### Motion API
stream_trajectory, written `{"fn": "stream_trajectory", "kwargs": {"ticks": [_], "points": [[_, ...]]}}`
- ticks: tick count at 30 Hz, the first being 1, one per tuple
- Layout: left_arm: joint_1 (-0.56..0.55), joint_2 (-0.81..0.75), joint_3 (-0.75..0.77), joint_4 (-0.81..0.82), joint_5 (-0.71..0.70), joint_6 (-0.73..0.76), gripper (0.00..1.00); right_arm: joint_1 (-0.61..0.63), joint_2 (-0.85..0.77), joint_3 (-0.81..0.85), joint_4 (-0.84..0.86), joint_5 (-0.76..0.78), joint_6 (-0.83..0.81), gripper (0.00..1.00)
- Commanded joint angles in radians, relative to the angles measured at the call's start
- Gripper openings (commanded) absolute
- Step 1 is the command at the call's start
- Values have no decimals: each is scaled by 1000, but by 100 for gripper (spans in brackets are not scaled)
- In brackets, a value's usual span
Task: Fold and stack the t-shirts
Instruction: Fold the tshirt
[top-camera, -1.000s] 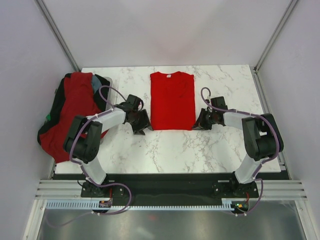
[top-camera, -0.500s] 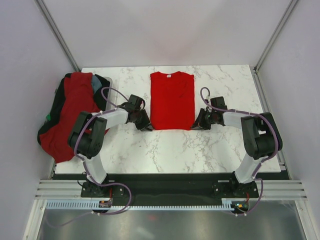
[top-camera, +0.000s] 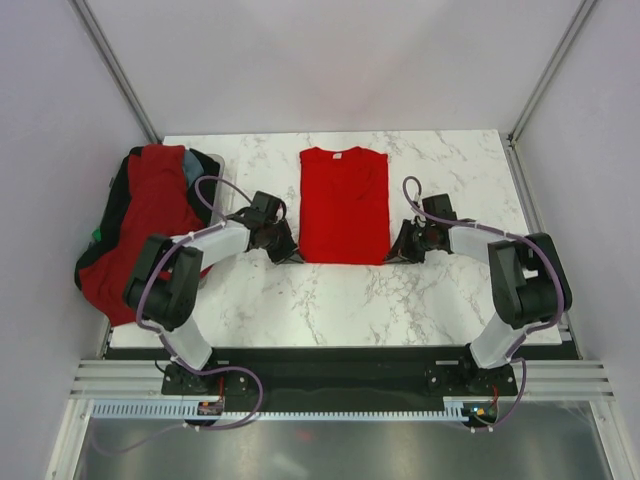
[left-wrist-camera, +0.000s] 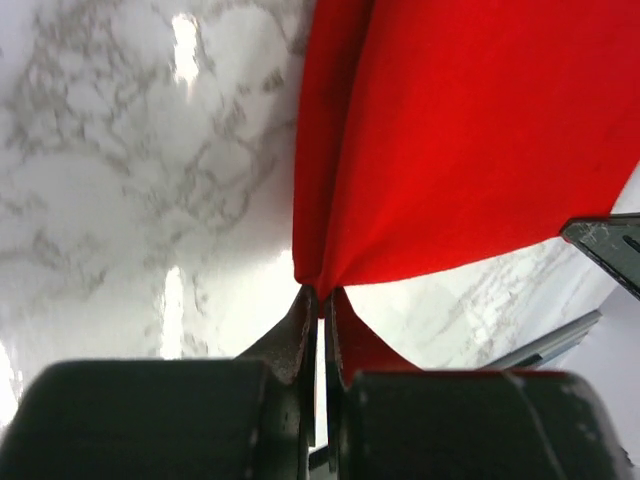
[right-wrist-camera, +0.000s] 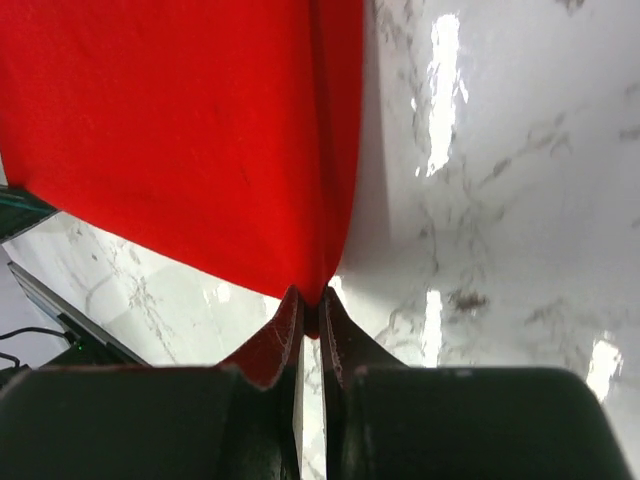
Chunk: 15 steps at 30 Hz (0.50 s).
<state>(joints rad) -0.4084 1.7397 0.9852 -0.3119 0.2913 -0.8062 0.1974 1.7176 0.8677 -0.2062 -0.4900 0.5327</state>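
Red t-shirt laid flat and lengthwise at mid-table, collar toward the far edge, sides folded in to a narrow rectangle. Left gripper and right gripper each clamped tight on a near hem corner of that shirt, one per side, probably for lifting the hem evenly toward the collar in the next fold. Open marble of the table between hem and arm bases and a strip beyond the collar for that sweep; heap of other t-shirts in a pale bin at the left edge, well apart.
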Motion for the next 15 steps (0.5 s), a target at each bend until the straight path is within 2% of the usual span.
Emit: {"fn": "stream_trajectory", "kwargs": {"ticks": [1,10,15], "points": [[-9,-138,-32,-39,23,-39,2,0,-116,-15,-102,18,-8,0],[-101,-426,-138,-118,34,-137,2,37,-396,-68,-291,45,58,0],[-167,-557,-161,-196,-4,-205,2,131,-524,-26,-418,155,115,0]]}}
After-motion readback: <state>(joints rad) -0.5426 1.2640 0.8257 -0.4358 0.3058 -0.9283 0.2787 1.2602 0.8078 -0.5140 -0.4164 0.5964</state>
